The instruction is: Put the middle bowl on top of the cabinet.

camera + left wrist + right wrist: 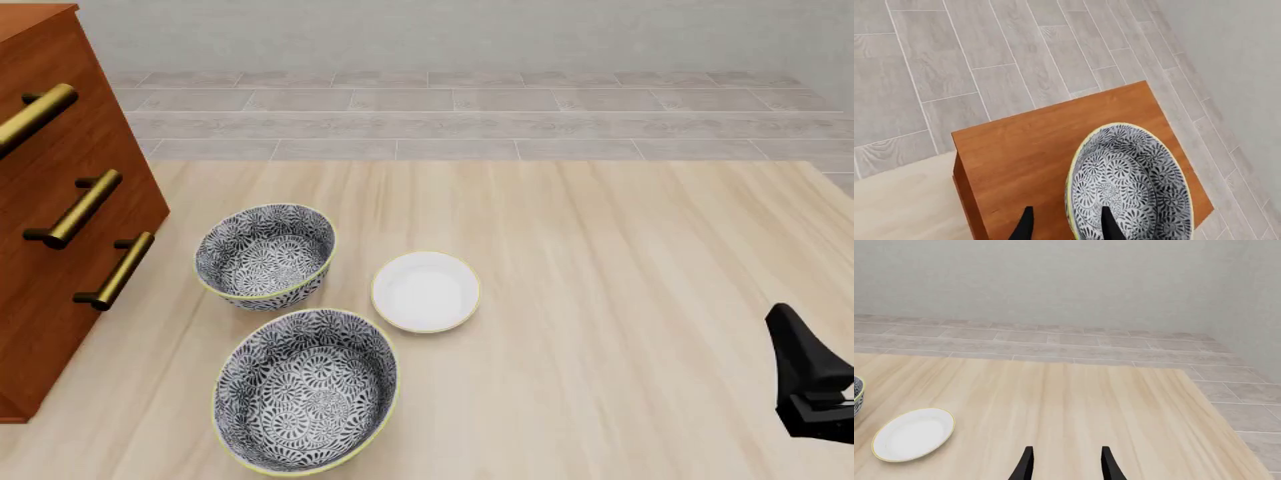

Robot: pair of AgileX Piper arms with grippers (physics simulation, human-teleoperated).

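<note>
The middle bowl [1131, 185], wide with a blue-grey floral pattern and a pale yellow rim, sits on the reddish-brown top of the cabinet [1027, 145], toward one corner. My left gripper [1066, 227] is open, its two dark fingers standing either side of the bowl's near rim, one inside and one outside. In the front view the cabinet [54, 250] with its brass handles stands at the far left; its top and the left arm are out of frame there. My right gripper [1066, 465] is open over bare table at the front right [801, 370], holding nothing.
On the table beside the cabinet are a smaller, deeper patterned bowl [264, 255], a second large patterned bowl [307, 390] nearer me, and a small white dish [424, 290], also seen in the right wrist view [913, 434]. Tiled floor and a grey wall lie beyond.
</note>
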